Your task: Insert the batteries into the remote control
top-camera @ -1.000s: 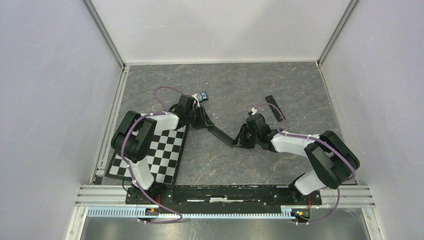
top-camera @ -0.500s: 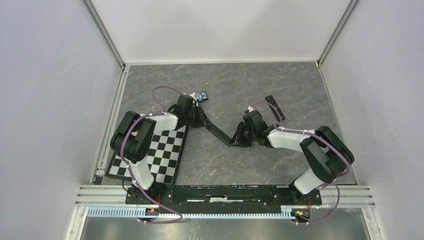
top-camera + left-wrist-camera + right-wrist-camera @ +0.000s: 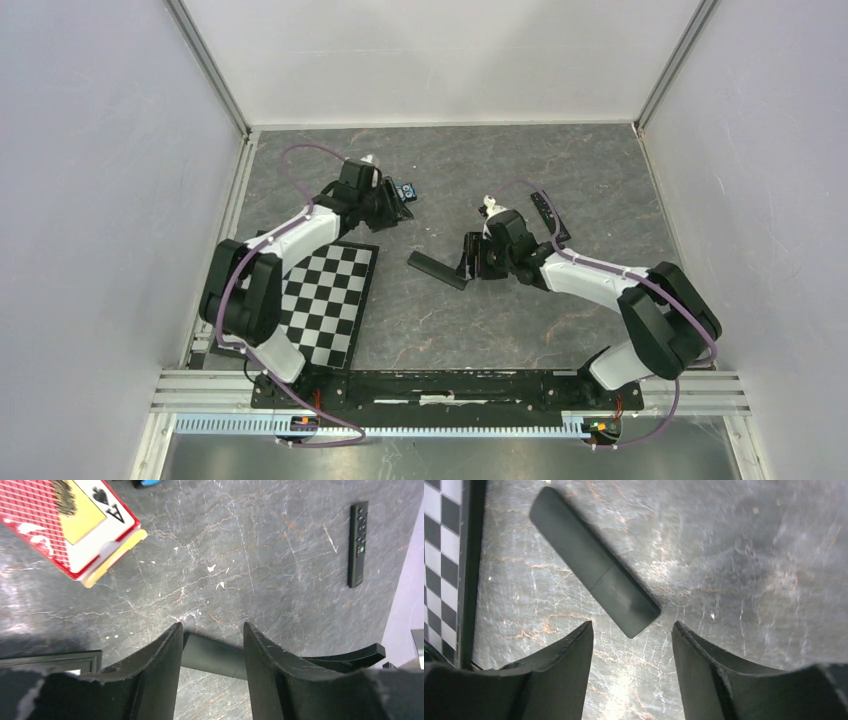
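Beside the checkerboard (image 3: 325, 295), my left gripper (image 3: 211, 627) hung with jaws parted and empty, near a red card box (image 3: 65, 520) marked "A" with a spade. The black remote control (image 3: 437, 270) lay flat on the grey table (image 3: 420, 330), one end just ahead of my right gripper (image 3: 631, 625), likewise wide and empty. A slimmer remote (image 3: 357, 542) lay farther right.
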Available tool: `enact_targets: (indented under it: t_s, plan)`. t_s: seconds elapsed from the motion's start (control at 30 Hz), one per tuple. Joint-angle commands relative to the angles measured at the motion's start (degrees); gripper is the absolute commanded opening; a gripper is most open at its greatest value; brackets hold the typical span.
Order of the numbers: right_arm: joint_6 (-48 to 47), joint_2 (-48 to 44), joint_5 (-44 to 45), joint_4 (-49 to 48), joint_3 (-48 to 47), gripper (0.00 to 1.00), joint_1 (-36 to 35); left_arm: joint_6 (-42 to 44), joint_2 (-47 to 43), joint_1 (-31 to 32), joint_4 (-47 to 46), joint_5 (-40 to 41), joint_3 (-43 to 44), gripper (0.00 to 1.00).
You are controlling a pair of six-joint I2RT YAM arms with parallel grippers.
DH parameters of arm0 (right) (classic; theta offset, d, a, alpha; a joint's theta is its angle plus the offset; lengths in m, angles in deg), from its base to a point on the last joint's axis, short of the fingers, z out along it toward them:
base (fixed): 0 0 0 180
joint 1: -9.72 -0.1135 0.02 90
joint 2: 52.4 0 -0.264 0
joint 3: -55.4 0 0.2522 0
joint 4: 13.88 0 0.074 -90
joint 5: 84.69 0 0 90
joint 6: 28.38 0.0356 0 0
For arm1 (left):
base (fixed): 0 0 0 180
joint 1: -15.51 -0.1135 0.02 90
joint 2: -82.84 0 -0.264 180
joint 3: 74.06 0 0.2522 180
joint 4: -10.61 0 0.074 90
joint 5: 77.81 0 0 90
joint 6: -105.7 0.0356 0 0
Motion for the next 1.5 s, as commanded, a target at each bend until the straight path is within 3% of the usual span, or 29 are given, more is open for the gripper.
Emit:
enact_targets:
  t_s: [0.0, 0.1, 0.17, 0.27, 0.67, 0.9, 1.0, 1.07, 1.2, 1.37, 1.47]
  plan:
    - [-16.7, -2.7, -4.4, -3.3, -3.6, 0.67, 0.0, 0.3, -5.3, -0.9, 3.1, 2.9, 1.9, 0.56]
    - [-28.6, 0.1, -8.6, -2.8, -6.9, 0.86, -0.6, 0.6, -9.3, -1.1, 5.3, 5.0, 1.5, 0.62]
    - [-35.4, 1.7, -9.6, -2.1, -8.7, 0.91, -1.5, 0.5, -12.7, -1.3, 6.8, 7.0, 0.7, 0.72]
    - [-41.7, 4.0, -8.2, -1.6, -10.8, 0.92, -3.0, 0.2, -17.6, -1.6, 9.3, 11.1, -0.7, 0.99]
    - [-45.8, 14.7, -2.7, -0.6, -17.3, 0.79, -7.3, 1.9, -34.2, -1.8, 13.1, 22.0, -5.1, 1.00]
    - [-47.2, 17.6, -1.0, 0.8, -19.0, 0.67, -8.9, 2.3, -34.3, -1.8, 14.6, 22.8, -6.3, 1.00]
    - [-45.9, 18.7, 1.8, 1.1, -19.5, 0.57, -9.0, 2.4, -34.3, -1.9, 14.6, 23.0, -6.3, 1.00]
    - [-43.3, 19.6, 4.6, 1.5, -20.0, 0.44, -8.9, 2.4, -34.3, -1.9, 14.6, 23.0, -6.3, 1.00]
    - [-39.4, 19.6, 9.8, 0.7, -19.8, 0.33, -8.7, 2.8, -33.5, -1.8, 14.7, 21.8, -5.8, 1.00]
    - [-34.0, 16.9, 15.4, 0.4, -18.5, 0.27, -3.9, 2.8, -32.4, -1.9, 14.8, 20.0, -5.5, 1.00]
    - [-32.9, 14.3, 14.1, -0.9, -16.2, 0.26, 1.7, 3.0, -31.9, -1.8, 14.7, 19.4, -5.0, 1.00]
